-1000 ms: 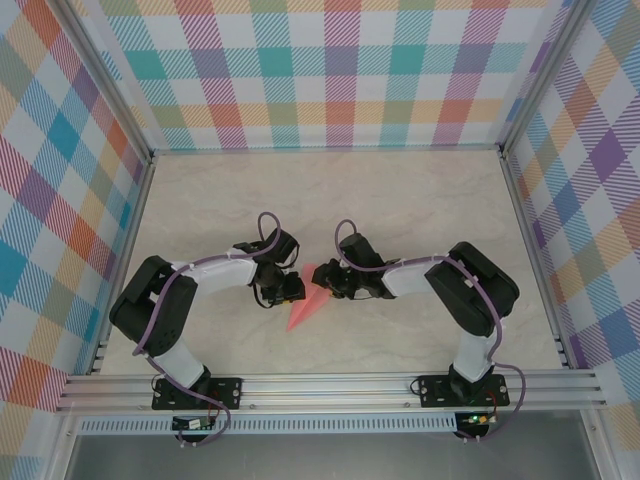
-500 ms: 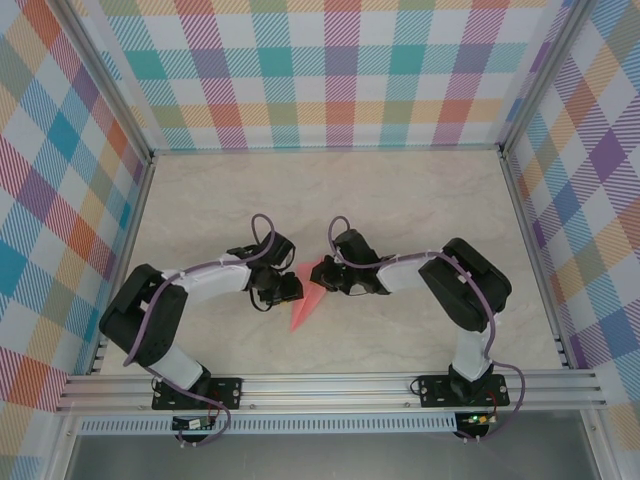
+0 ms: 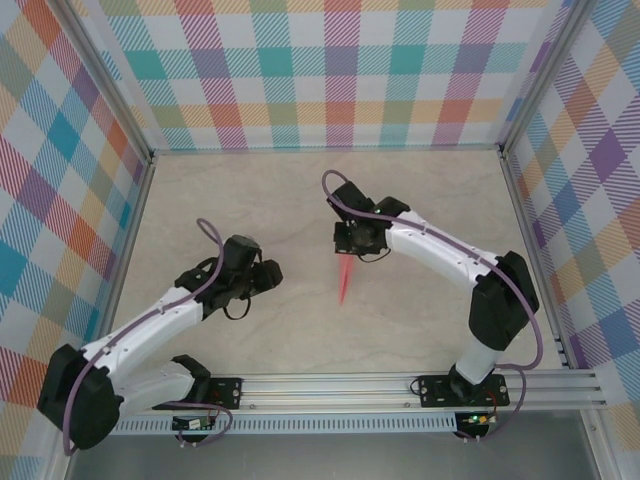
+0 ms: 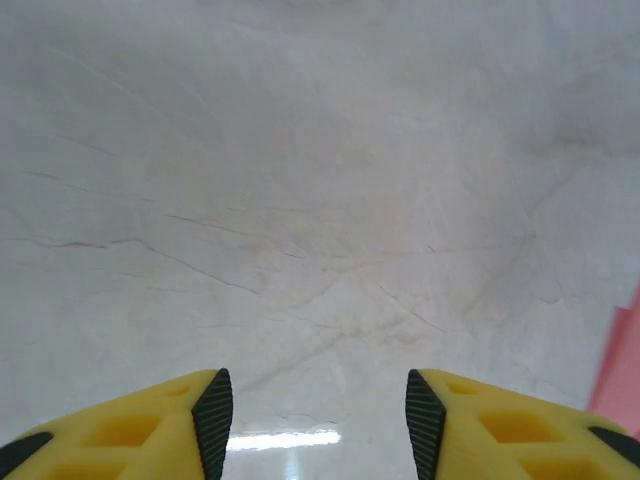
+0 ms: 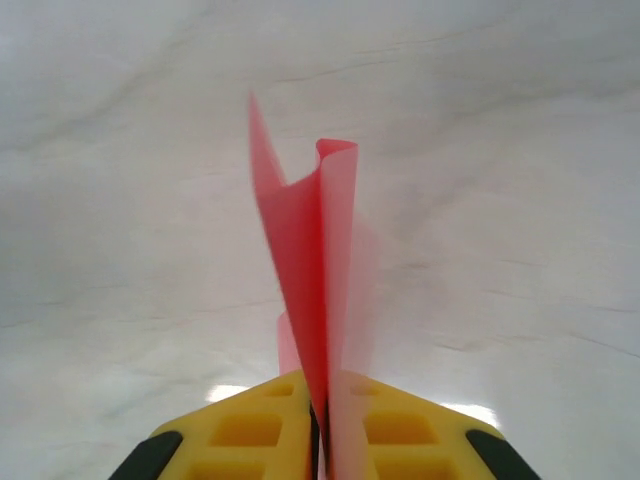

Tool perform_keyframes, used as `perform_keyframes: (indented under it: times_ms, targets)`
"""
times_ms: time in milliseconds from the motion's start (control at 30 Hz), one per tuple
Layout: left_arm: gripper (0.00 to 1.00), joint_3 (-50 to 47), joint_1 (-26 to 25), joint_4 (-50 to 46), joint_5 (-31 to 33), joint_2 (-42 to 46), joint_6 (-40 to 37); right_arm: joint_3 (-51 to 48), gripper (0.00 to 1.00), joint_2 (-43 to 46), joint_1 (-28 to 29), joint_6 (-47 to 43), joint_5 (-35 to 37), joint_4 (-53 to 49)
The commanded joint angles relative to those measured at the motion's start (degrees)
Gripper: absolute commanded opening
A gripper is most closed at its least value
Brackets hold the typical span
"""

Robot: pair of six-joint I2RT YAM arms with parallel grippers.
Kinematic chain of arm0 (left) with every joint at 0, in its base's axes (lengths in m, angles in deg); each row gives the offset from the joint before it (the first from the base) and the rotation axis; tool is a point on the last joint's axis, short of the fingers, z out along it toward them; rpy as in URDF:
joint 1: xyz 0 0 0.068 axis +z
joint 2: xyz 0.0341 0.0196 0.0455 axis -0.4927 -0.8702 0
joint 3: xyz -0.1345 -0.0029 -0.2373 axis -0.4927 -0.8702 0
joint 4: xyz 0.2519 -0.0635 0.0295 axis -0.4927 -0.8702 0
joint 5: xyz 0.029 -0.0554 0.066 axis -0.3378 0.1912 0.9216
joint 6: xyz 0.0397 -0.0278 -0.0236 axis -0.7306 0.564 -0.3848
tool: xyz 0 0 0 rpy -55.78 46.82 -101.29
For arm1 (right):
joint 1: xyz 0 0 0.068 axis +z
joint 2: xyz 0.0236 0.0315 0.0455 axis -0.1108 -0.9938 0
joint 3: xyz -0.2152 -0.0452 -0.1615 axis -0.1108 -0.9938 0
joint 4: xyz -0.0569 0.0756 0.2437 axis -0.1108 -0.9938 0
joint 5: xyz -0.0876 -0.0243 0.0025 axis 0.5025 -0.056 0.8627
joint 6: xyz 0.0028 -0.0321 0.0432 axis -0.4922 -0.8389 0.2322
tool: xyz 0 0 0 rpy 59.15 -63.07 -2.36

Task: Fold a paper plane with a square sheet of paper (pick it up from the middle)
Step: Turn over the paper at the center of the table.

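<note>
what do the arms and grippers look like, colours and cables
The left arm and right arm have white links, black joints and a purple cable looping alongside. The left gripper and right gripper have yellow fingers with black inner pads.

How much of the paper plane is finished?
Done: the pink paper looks folded only once, along a centre crease. In hand: the right pincer is shut on it along the crease. The left pincer is open, holding nothing. Left: probably setting it down and making the other folds.
</note>
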Motion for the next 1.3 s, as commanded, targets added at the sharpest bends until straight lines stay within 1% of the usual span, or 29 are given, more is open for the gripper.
perform_keyframes:
  times_ms: [0, 67, 233, 433, 500, 533, 600, 633, 700, 733, 767, 800, 833, 867, 900, 933, 1000, 1033, 1067, 1100, 1133, 1200, 1267]
  targets:
    - [0.57, -2.83, 1.29, -4.47, 8.76, 6.03, 4.46, 5.90, 0.12, -5.28, 0.76, -3.10, 15.24, -24.89]
    - [0.59, -4.16, 1.63, -5.68, 10.83, 9.40, 5.70, 9.85, 0.12, -9.50, 1.79, -2.04, 17.81, -29.18]
    - [0.63, -5.68, 1.90, -9.47, 14.12, 14.77, 7.89, 20.31, 0.13, -21.56, 5.78, -0.15, 17.57, -33.98]
    - [0.63, -7.03, 1.91, -11.06, 14.69, 17.72, 9.85, 35.50, 0.21, -37.71, 10.76, 0.04, 9.27, -34.36]
    - [0.63, -7.18, 1.86, -11.28, 14.50, 18.04, 10.03, 40.01, 0.28, -41.45, 11.82, -0.29, 5.90, -34.14]
    - [0.64, -7.14, 1.97, -11.41, 14.42, 18.13, 10.07, 41.32, 0.30, -42.40, 12.01, -1.17, 2.24, -32.74]
    - [0.64, -7.19, 1.99, -11.49, 14.13, 18.06, 10.05, 40.88, 0.37, -41.35, 12.33, -2.34, -4.23, -27.73]
    - [0.64, -7.14, 2.01, -11.45, 13.87, 18.00, 9.99, 38.77, 0.47, -39.14, 12.40, -2.90, -7.73, -23.50]
    - [0.64, -7.14, 2.08, -11.33, 13.76, 17.74, 9.91, 32.03, 0.51, -32.65, 12.39, -4.14, -14.24, -13.68]
    - [0.65, -7.14, 2.08, -11.20, 13.66, 17.62, 9.84, 28.09, 0.56, -29.06, 12.34, -4.32, -16.57, -8.52]
    - [0.64, -7.17, 2.08, -11.08, 13.49, 17.51, 9.85, 24.58, 0.63, -25.68, 12.18, -4.72, -18.93, -4.50]
    - [0.65, -7.15, 2.08, -10.97, 13.25, 17.44, 9.77, 22.18, 0.69, -23.04, 11.96, -4.92, -19.95, -2.20]
    - [0.65, -7.08, 2.15, -10.89, 13.15, 17.28, 9.77, 19.51, 0.75, -20.25, 11.67, -4.63, -19.49, -0.53]
    - [0.65, -7.14, 2.17, -10.72, 13.08, 17.34, 9.84, 16.67, 0.80, -17.48, 11.21, -4.39, -18.88, 0.97]
    - [0.65, -7.23, 2.17, -10.48, 12.83, 17.25, 9.83, 13.59, 0.81, -15.21, 10.61, -4.30, -18.93, 2.68]
    - [0.65, -7.48, 2.17, -10.01, 12.42, 17.16, 9.94, 9.54, 0.78, -12.38, 9.73, -4.03, -19.75, 5.65]
    - [0.66, -8.01, 2.17, -8.54, 10.87, 16.59, 9.69, 0.12, 0.68, -7.55, 7.00, -2.43, -24.65, 14.01]
    - [0.66, -8.23, 2.17, -7.37, 9.63, 16.05, 9.24, -4.93, 0.62, -5.25, 4.92, -0.97, -28.93, 19.74]
    - [0.67, -8.29, 2.17, -6.07, 8.02, 15.25, 8.68, -10.11, 0.48, -3.48, 2.91, 0.72, -33.50, 25.74]
    - [0.67, -8.22, 2.17, -5.09, 6.61, 14.30, 8.01, -13.70, 0.41, -2.57, 1.25, 1.94, -37.17, 30.10]
    - [0.67, -8.05, 2.17, -4.04, 4.91, 13.01, 7.48, -16.85, 0.37, -1.89, -0.05, 2.77, -40.20, 34.10]
    - [0.68, -7.68, 2.17, -1.65, 1.38, 10.10, 6.15, -18.99, 0.29, -2.17, -1.57, 2.74, -43.67, 36.89]
    - [0.68, -7.03, 2.17, 0.75, -2.34, 6.40, 5.09, -19.38, 0.26, -3.19, -1.80, 2.18, -44.64, 37.57]
